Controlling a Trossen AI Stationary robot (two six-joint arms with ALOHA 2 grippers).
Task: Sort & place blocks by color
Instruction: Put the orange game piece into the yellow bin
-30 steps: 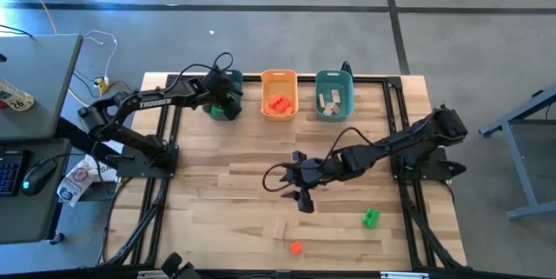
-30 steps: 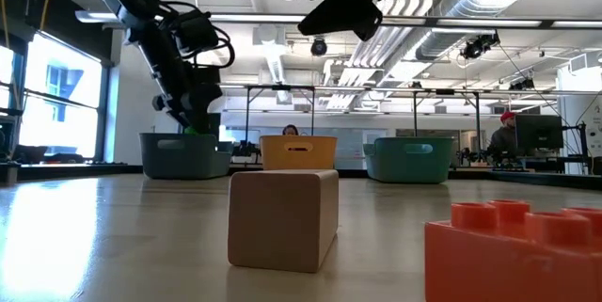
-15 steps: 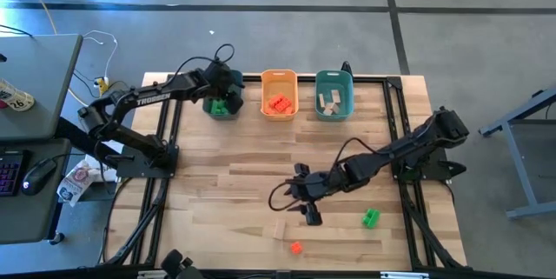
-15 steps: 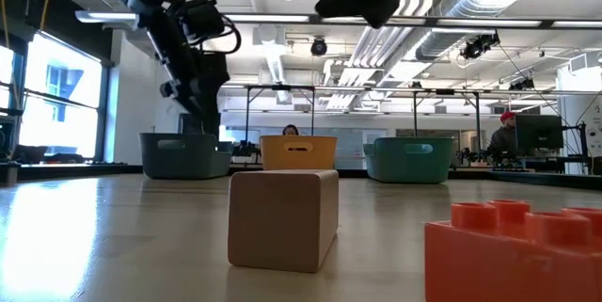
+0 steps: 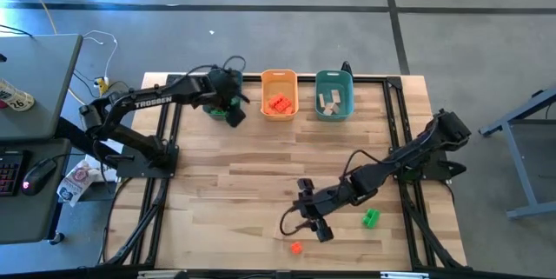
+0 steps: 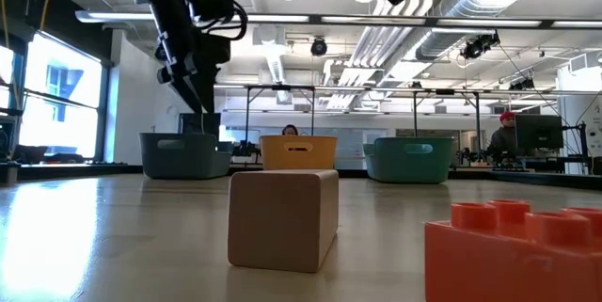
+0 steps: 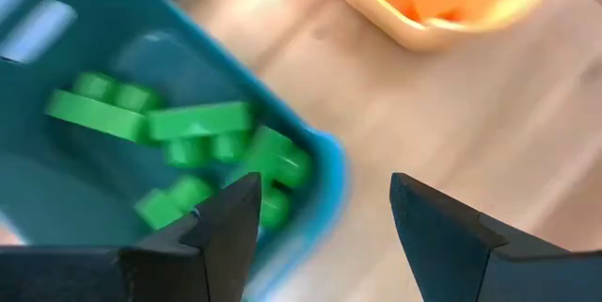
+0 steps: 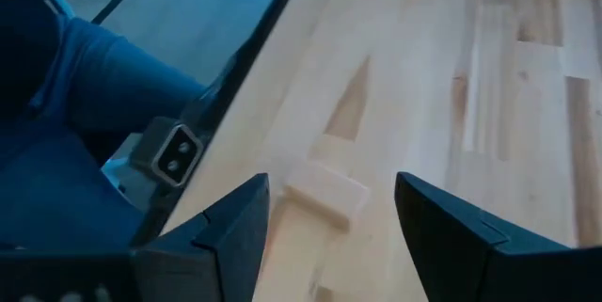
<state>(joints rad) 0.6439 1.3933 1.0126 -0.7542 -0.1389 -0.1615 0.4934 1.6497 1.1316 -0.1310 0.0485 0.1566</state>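
My right gripper (image 5: pixel 306 215) hangs open and empty above the near middle of the table. A pale tan block (image 8: pixel 326 192) lies flat on the table just ahead of its fingers; it also shows in the high view (image 5: pixel 278 229) and the low view (image 6: pixel 282 217). A red-orange block (image 5: pixel 296 247) and a green block (image 5: pixel 371 218) lie near it on the table. My left gripper (image 5: pixel 233 105) is open and empty above the right rim of the left teal bin (image 5: pixel 215 109), in which several green blocks (image 7: pixel 188 142) lie.
The orange bin (image 5: pixel 279 80) holds red-orange blocks and the right teal bin (image 5: pixel 334 80) holds tan blocks; both stand at the table's far edge. The red-orange block (image 6: pixel 513 250) fills the low view's right corner. Dark frame rails run along both sides of the table.
My right gripper has gone toward the table's near edge and stands close to the tan block. My left gripper has risen out of the left teal bin and shifted a little toward the orange bin, uncovering the green blocks in the bin.
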